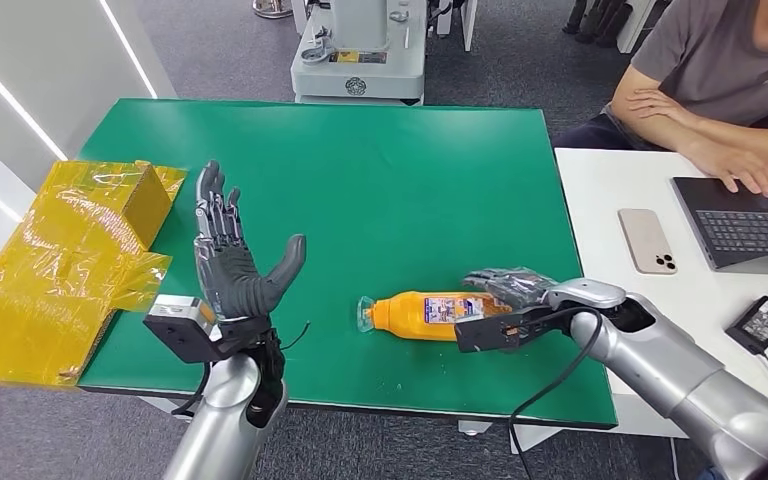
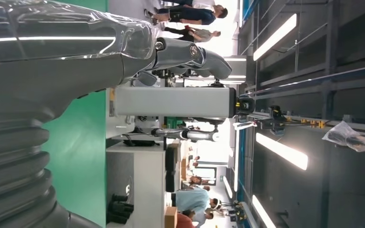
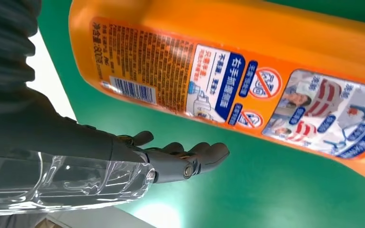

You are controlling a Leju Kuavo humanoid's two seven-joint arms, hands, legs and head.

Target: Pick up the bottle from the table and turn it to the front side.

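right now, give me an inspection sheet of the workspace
surface: green table, white desk beside it
job's things: orange bottle lying on its side, barcode label in the right wrist view
clutter: yellow wrapped boxes at the table's left edge
hands: left hand raised, fingers spread, holding nothing; right hand at the bottle's base, grip unclear
cables: black cable along the right arm; charger lead on the desk
surroundings: person at a laptop, phone, grey machine behind the table
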